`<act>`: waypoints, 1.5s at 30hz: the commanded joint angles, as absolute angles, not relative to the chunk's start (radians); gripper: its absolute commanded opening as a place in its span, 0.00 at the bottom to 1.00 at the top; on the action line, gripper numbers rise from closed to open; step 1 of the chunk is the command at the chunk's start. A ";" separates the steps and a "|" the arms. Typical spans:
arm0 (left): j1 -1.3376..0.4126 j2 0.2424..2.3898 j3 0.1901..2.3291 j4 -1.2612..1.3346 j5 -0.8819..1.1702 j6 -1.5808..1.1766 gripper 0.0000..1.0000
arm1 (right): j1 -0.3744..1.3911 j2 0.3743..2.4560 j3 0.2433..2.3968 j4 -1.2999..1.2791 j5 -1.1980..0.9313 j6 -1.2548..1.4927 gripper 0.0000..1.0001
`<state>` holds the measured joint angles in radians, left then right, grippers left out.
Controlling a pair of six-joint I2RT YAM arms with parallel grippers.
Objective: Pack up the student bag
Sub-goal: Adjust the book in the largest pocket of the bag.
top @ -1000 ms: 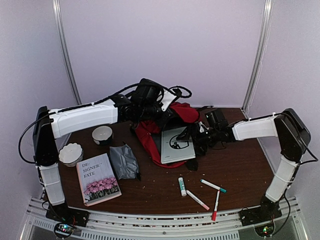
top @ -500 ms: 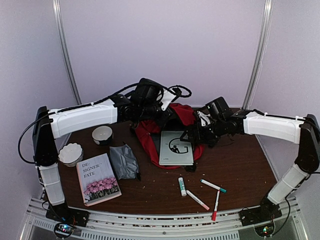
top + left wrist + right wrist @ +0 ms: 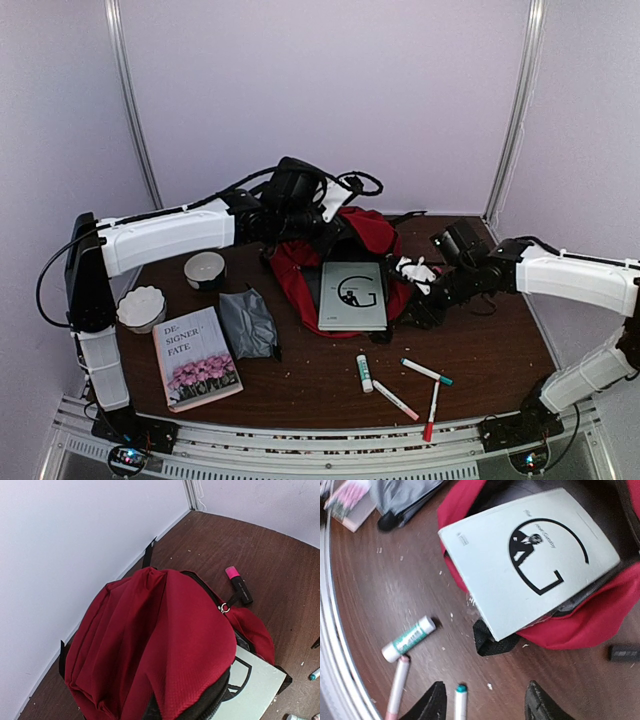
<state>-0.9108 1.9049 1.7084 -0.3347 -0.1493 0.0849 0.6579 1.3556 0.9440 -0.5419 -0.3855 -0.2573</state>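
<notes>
Student bag (image 3: 362, 232) is sitting at centre of the overhead view, toward the far edge of the counter (image 3: 490, 345). Red fabric, black trim, mouth gaping toward the lower part of the frame. The upper fabric is tenting upward.

- A pale grey book (image 3: 352, 295) with a black curved emblem is lying flat across the bag's mouth. Its far end is resting on the bag and its near corner is jutting past the red rim.
- Left claw (image 3: 318, 222) is sitting at the bag's raised top, shut tight on the red fabric. In its wrist view the fingers are hiding under the bunched cloth.
- Right claw (image 3: 487, 706) is hovering to the right of the bag, well above the counter. Its fingers are standing apart at a middling gap with nothing between them.
- A pink-capped highlighter (image 3: 239, 584) is lying on the counter beside the bag in the left wrist view.
- A glue stick (image 3: 364, 373) and three markers (image 3: 396, 400) are scattered below the bag, near the lower edge.
- A crumpled grey pouch (image 3: 246, 322) is lying left of the bag.
- A flower-covered book (image 3: 196, 358) is lying at lower left.
- Two white bowls (image 3: 205, 270) are standing at the left, one nearer the edge.
</notes>
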 commanded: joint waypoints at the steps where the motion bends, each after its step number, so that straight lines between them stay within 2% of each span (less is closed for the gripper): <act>1: -0.899 1.842 1.714 -0.259 -0.111 0.088 0.00 | 0.705 1.322 0.918 -0.532 -0.306 -0.697 0.50; 4: -0.891 1.844 1.720 -0.264 -0.100 0.083 0.00 | 0.771 1.373 0.944 -0.564 -0.206 -0.875 0.53; 9: -0.888 1.843 1.734 -0.283 -0.101 0.084 0.00 | 0.816 1.488 1.008 -0.528 -0.100 -0.888 0.53; 28: -0.888 1.848 1.756 -0.301 -0.062 0.081 0.00 | 0.833 1.700 1.078 -0.438 0.068 -0.963 0.39; 37: -0.888 1.849 1.748 -0.302 -0.022 0.103 0.00 | 0.834 1.770 1.115 -0.279 0.225 -0.969 0.27; 45: -0.890 1.856 1.748 -0.291 0.073 0.121 0.00 | 0.833 1.882 1.163 -0.061 0.376 -1.066 0.22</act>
<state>-0.8898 1.8977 1.7096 -0.3599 -0.0101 0.1028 0.8303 1.8366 1.1110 -0.2565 0.2462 -1.0096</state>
